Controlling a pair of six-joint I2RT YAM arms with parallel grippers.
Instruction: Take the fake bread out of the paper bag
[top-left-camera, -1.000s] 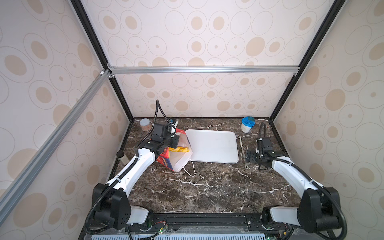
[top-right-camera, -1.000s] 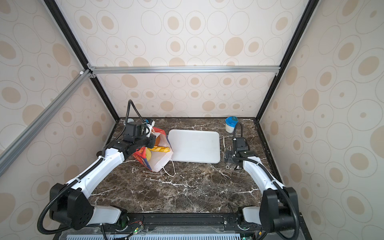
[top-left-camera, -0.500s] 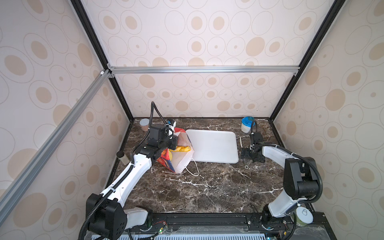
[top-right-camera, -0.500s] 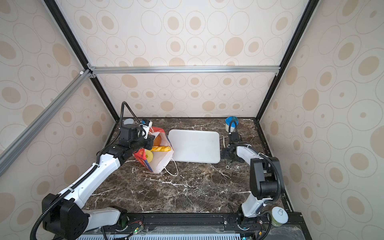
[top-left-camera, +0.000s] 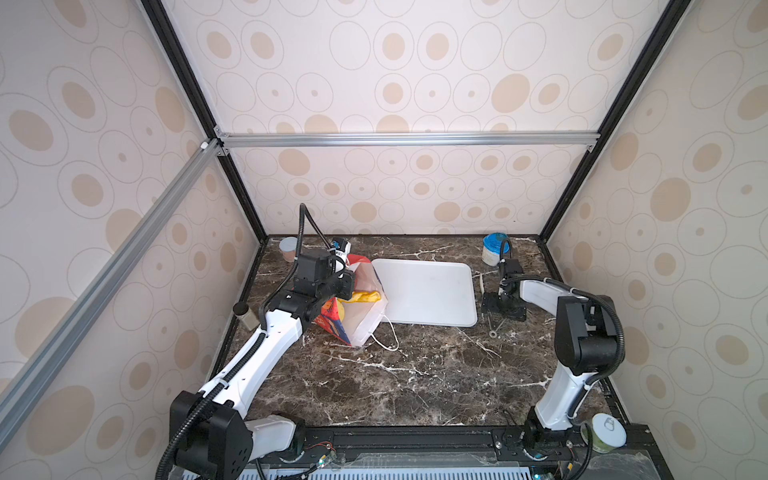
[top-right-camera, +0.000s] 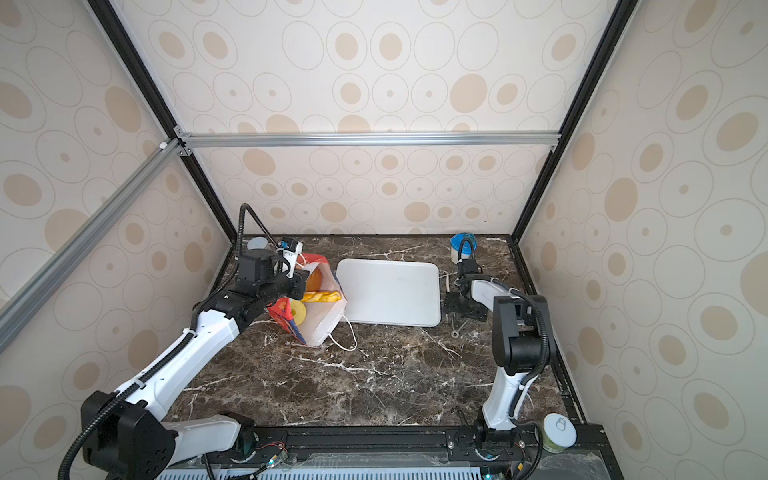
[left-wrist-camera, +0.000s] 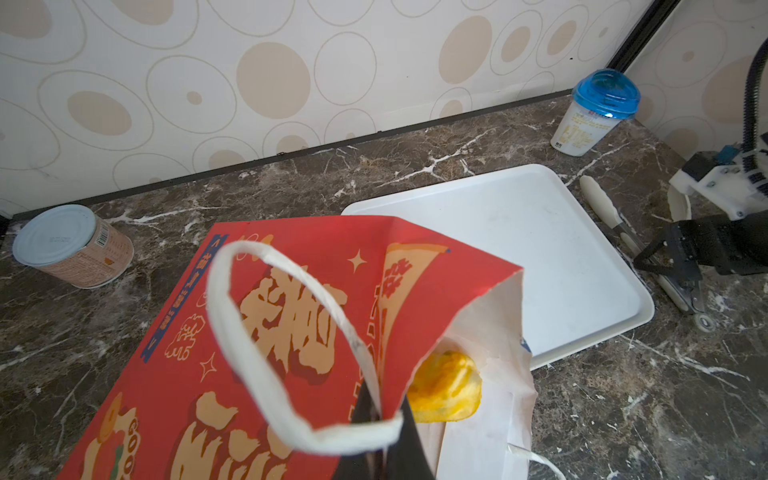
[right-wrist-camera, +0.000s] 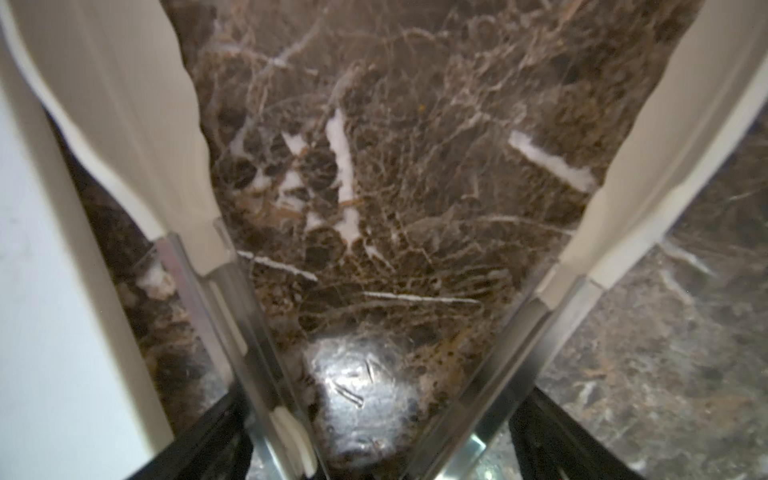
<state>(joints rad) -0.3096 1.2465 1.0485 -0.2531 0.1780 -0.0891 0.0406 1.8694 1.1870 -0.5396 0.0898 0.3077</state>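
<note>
None of the fake bread (left-wrist-camera: 446, 386) is out yet: your left hand (left-wrist-camera: 384, 424) pinches the paper bag (left-wrist-camera: 291, 316) rim; your right hand (top-left-camera: 503, 306), wide, straddles tongs (left-wrist-camera: 600, 203) by the right edge of the tray.

The paper bag (left-wrist-camera: 166, 386) is red with gold characters and stars, and white inside. The fake bread (left-wrist-camera: 446, 384) showing in it is yellow. The tray (left-wrist-camera: 519, 249) is plain white, the table (left-wrist-camera: 623, 415) dark brown marble with white veins.
</note>
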